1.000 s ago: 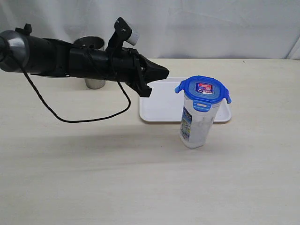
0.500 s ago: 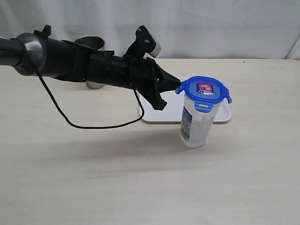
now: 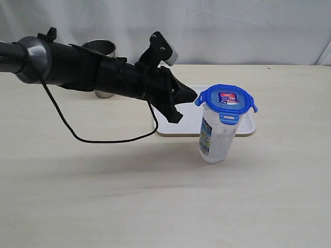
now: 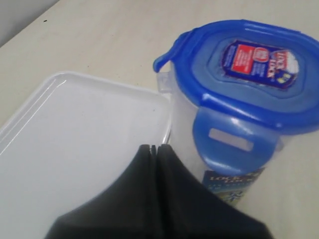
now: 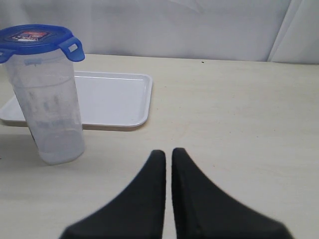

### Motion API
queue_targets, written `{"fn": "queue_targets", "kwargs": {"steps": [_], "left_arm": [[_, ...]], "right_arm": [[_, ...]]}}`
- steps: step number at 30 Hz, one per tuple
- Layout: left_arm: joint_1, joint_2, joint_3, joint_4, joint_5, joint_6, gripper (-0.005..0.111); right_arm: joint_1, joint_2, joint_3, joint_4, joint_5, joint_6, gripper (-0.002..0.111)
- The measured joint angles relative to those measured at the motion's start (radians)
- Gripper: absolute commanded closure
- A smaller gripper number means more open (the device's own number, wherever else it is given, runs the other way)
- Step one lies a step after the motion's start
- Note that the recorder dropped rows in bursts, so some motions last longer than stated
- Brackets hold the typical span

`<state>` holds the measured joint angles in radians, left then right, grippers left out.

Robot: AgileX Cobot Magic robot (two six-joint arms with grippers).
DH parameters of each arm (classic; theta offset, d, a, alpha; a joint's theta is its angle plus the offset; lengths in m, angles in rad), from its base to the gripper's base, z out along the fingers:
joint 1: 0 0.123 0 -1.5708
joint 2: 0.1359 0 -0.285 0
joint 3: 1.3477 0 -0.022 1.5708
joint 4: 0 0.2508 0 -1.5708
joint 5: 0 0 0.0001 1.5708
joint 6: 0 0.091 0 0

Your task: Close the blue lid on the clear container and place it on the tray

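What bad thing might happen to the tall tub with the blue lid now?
The shut left gripper sits right beside the blue lid, high on the tall, narrow clear container; a sideways push could tip it over.
The lid's side flaps stick out, seemingly unsnapped, so the lid might pop off in a fall.
The container stands on the table, not on the tray; a nudge may slide it away.

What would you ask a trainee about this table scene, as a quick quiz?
1. True or false: the clear container stands on the tray.
2. The left fingers are: A) wide open; B) shut together; C) holding something.
3. Name the metal thing standing at the back of the table.

Key: 1. False, it stands on the table in front of the tray. 2. B. 3. The steel cup.
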<state>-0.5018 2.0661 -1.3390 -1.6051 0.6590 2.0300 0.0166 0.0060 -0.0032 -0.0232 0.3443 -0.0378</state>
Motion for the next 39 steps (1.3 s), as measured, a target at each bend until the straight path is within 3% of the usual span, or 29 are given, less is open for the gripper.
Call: {"fn": "queue_targets", "kwargs": {"steps": [19,26,39], "left_arm": [[0.033,0.000,0.000,0.000,-0.026,-0.005,0.107],[0.048,0.000,0.000,-0.012,-0.026,0.063,0.107],[0.059,0.000,-0.039,-0.055,0.063,0.082,0.107]], "right_arm": [[0.000,0.000,0.000,0.000,0.000,0.000,0.104],[0.000,0.000,0.000,0.000,0.000,0.000,0.104],[0.000,0.000,0.000,-0.017,-0.003,-0.002,0.104]]}}
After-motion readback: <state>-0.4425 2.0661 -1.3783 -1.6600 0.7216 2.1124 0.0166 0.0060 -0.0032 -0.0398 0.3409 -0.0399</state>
